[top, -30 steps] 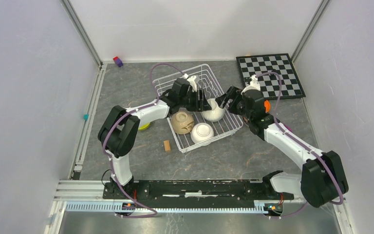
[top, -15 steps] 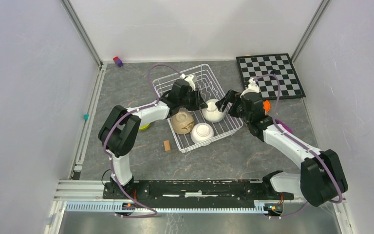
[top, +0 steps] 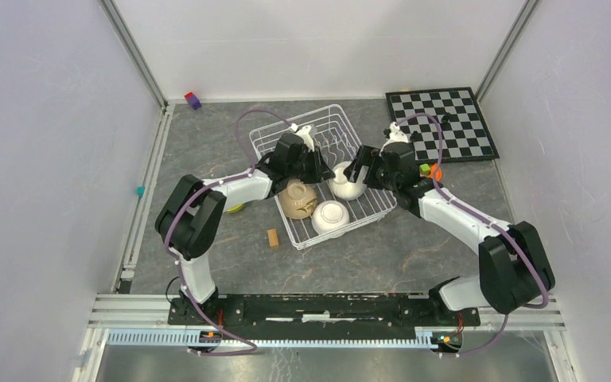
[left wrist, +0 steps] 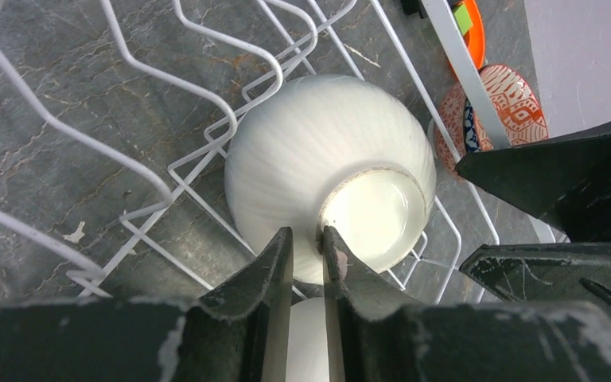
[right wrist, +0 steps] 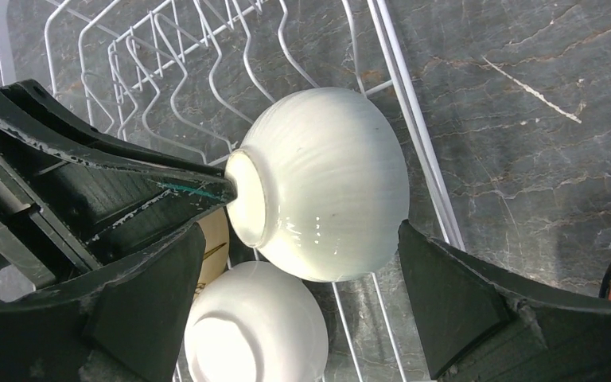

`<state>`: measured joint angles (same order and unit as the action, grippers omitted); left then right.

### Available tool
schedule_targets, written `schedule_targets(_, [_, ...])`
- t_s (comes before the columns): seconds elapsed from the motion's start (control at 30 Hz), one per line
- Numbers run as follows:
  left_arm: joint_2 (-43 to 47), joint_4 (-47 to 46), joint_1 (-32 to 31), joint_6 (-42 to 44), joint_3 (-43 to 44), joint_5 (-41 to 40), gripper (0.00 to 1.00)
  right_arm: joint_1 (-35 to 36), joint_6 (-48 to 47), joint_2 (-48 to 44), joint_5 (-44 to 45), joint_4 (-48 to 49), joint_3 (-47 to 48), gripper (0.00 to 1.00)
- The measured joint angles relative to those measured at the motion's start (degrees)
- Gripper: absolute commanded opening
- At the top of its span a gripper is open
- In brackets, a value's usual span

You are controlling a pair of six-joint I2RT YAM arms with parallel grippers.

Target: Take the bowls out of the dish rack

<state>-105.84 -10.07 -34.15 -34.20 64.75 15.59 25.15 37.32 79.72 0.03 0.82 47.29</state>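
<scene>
Grey marble tabletop [top: 414, 239]: an upturned white bowl [top: 348, 185] sits at the dish rack's [top: 330, 131] right edge. The left gripper [left wrist: 306, 255] is pinching its foot ring, probably steadying it, while the right gripper [right wrist: 301, 235] is spread wide around the body.

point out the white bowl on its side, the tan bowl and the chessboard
white bowl on its side [left wrist: 302, 151]: left wrist view, ribbed outer wall
tan bowl [top: 294, 203]: top external view, its visible middle
chessboard [top: 453, 119]: top external view, central squares

- the white bowl [left wrist: 326, 159]: smooth and shiny, like glazed clay
- the dish rack [right wrist: 414, 119]: thin wire with a smooth white coat
- the table [right wrist: 525, 119]: grey, stone-like, dull
- the left tool [left wrist: 308, 245]: black plastic, dull, scratched
</scene>
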Motion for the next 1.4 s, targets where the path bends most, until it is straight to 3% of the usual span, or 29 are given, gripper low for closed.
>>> schedule_targets(0.37, [1.25,0.81,0.68,0.04,-1.46,0.20,0.25,0.26,-5.40,4.07,-4.79,-0.68,4.20,0.98])
schedule_targets(0.77, [1.29,1.81,0.87,0.13,-1.46,0.92,0.24,0.92,-9.99,4.46,-1.53,-0.96,4.31,0.98])
schedule_targets(1.1, [2.21,8.09,1.14,3.08,-0.33,-0.59,0.24,1.38,-12.33,4.09,-2.58,-0.52,4.31,0.98])
schedule_targets(1.4, [2.19,10.49,1.14,4.90,0.63,-0.98,0.24,1.20,-12.13,9.70,-13.33,5.33,5.03,0.79])
